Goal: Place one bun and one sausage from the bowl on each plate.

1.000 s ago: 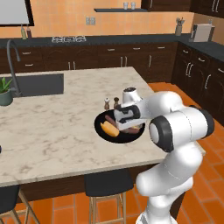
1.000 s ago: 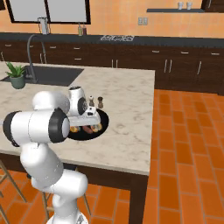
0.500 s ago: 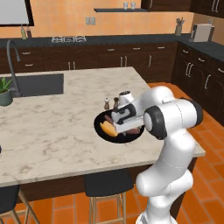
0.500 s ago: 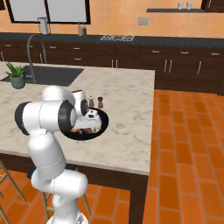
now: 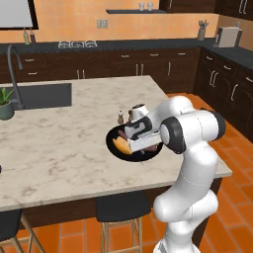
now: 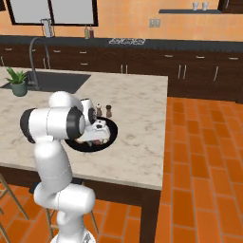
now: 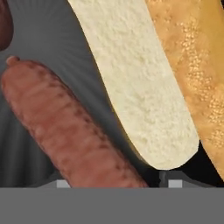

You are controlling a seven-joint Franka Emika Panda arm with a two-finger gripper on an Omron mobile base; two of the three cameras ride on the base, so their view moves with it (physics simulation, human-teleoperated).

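So the kitchen itself: big marble-look island surface [image 5: 64, 138] with a dark sink [image 5: 42, 95] set into it and a curved faucet [image 5: 15, 69] next to a little potted plant [image 5: 6, 105]. Two small shakers [image 6: 103, 111] sit side by side mid-island. Dark stools [image 5: 121, 207] are tucked under the near edge, over an orange tile floor [image 6: 199, 156]. Dark cabinets [image 6: 199, 76] line the back wall, with a stovetop [image 5: 78, 44] on them.

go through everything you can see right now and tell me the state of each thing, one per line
black bowl: on the island counter, holding buns and sausages.
pale bun: lying in the bowl, beside the orange bun.
orange bun: lying in the bowl.
sausage: lying in the bowl, not gripped.
claw: low over the bowl; open or shut cannot be told.
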